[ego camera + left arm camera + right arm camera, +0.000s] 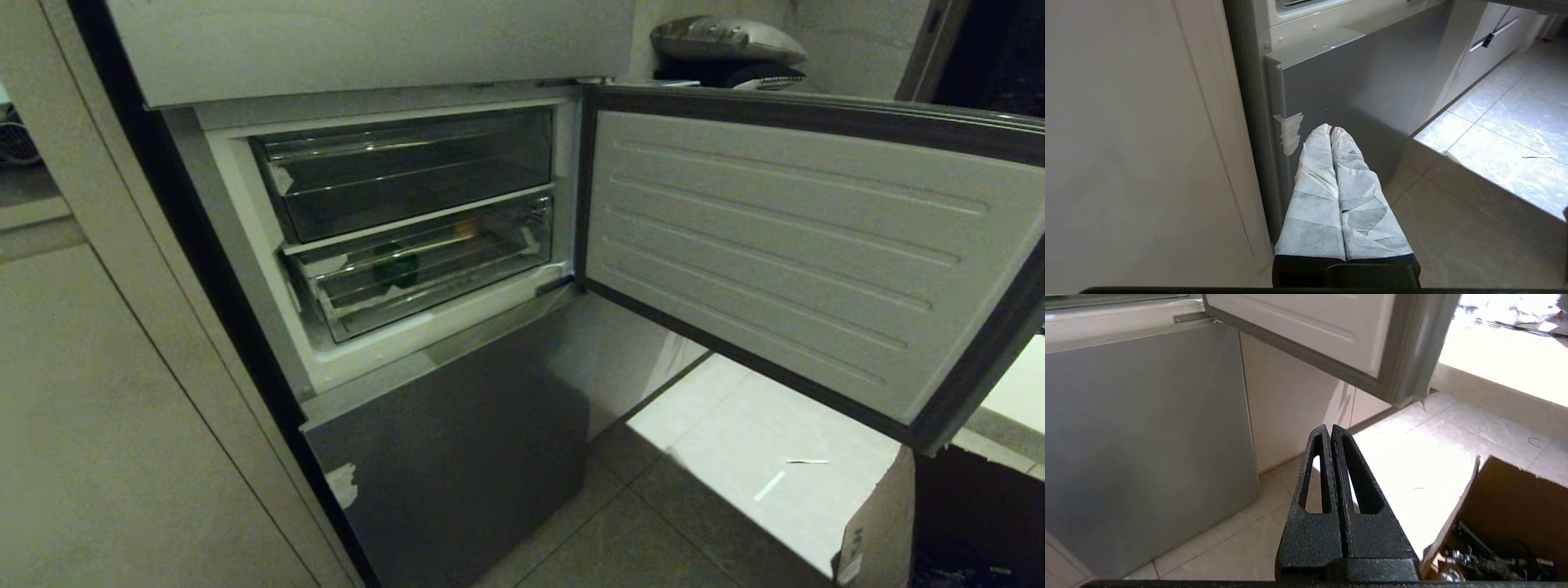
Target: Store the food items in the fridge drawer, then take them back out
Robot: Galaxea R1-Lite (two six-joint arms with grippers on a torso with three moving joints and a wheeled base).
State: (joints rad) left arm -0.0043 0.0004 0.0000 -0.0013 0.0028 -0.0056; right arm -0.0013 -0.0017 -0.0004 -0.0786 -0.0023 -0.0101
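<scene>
Two clear bins sit closed inside the open fridge compartment: the shallower smoky bin (pixel 408 167) above, and the fridge drawer (pixel 424 265) below it, pushed fully in. Through the drawer's front I see a dark green shape (pixel 396 265) and a faint yellowish spot further back; I cannot identify either, and I see no tan potato-like food item in any view. My judgement: if food is in the drawer, the storing half may be complete, with the retrieval half outstanding; otherwise nothing has started. In either case the drawer must be pulled out first.

The compartment door (pixel 784 245) stands swung wide to my right, leaving access unobstructed. A cardboard box (pixel 1506 506) sits on the floor tiles below it.

My left gripper (pixel 1331 132), fingers wrapped in pale paper tape, is pressed together and empty, pointing at the grey lower door panel (pixel 1355 90), well below the drawer. My right gripper (pixel 1330 430) is likewise fully closed on nothing, aimed at the floor beside that panel. Neither arm appears in the head view.
</scene>
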